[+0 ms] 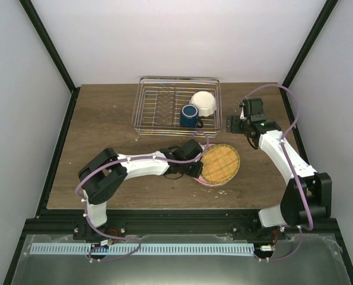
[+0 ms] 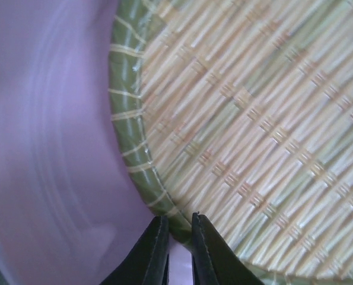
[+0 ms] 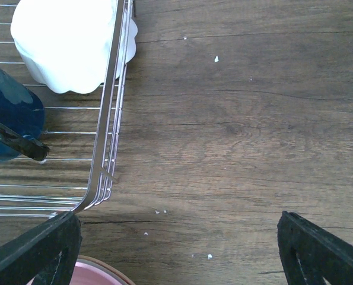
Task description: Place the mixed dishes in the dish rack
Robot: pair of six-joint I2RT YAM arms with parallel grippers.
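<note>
lift the woven plate by its rim, clear of the pink one

finding: the left pincer (image 2: 179, 228) has its jaws pressed nearly together astride the near-left rim of the yellow-lime plate (image 1: 220, 163), apparently pinching it. that plate lies on the pink plate (image 2: 45, 148), on the surface in front of the dish rack (image 1: 142, 113). the blue mug (image 1: 189, 116) and white bowl (image 1: 204, 103) sit in the rack's right end. the right pincer (image 3: 177, 228) hangs spread wide beside the rack, holding nothing.

advice: check that the pinch catches only the woven rim. raise slowly, tilt the plate upright, and aim for the prongs left of the mug.
</note>
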